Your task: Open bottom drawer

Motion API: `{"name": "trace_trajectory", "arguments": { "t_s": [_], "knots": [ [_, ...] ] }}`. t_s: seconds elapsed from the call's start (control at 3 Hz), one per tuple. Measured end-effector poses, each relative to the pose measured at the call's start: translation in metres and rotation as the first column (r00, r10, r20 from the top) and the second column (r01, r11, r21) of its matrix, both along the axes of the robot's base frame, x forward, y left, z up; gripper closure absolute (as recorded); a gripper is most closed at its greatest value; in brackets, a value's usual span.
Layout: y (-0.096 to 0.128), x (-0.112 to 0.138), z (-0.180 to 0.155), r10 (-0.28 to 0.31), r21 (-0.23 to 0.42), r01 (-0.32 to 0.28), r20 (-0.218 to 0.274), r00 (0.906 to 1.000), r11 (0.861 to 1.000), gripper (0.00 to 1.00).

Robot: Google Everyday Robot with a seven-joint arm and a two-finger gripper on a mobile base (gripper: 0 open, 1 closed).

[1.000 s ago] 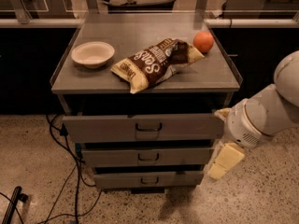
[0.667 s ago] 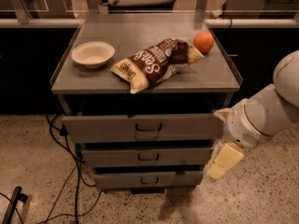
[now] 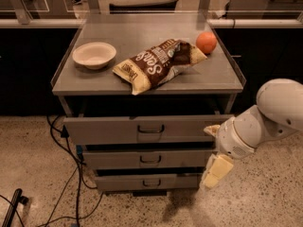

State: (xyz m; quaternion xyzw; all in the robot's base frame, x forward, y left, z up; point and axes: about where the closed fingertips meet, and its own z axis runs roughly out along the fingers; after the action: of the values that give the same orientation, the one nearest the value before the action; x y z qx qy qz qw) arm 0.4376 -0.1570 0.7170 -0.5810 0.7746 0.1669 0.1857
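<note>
My gripper hangs at the lower right of the frame, pointing down toward 7 o'clock, just off the right end of the two lower drawers. It is spread wide open, but from this angle I cannot tell whether it touches the metal. Nothing shows in its hold. Its white wrist and arm run up and away toward 2 o'clock, out of frame.

At 9 o'clock from the gripper sits the bottom drawer, a shallow grey front with a small dark loop handle at its centre. It is the lowest of three and stands furthest back. Above it, toward 11 o'clock, is the middle drawer, and above that the top drawer, which juts out the most. A dark gap shows above each front.

On the cabinet top, up at 11 to 12 o'clock from the gripper, a chip bag lies on its side in the middle. An orange sits just beside its right end, and a pale bowl sits well apart on the left.

Dark cables trail over the speckled floor at the cabinet's left, near 9 o'clock.
</note>
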Motion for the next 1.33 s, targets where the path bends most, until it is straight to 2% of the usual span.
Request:
{"name": "trace_trajectory", "arguments": {
  "t_s": [0.33, 0.67, 1.0, 1.33],
  "knots": [
    [0.001, 0.01, -0.032, 0.058, 0.044, -0.059, 0.013, 0.9982, 0.997, 0.0],
    [-0.006, 0.003, -0.073, 0.074, 0.07, -0.073, -0.009, 0.9972, 0.995, 0.0],
    [-0.014, -0.001, -0.103, 0.019, 0.076, -0.015, -0.059, 0.9981, 0.997, 0.0],
    [-0.015, -0.002, -0.112, 0.013, 0.08, -0.008, -0.067, 0.9977, 0.997, 0.0]
  ]
}}
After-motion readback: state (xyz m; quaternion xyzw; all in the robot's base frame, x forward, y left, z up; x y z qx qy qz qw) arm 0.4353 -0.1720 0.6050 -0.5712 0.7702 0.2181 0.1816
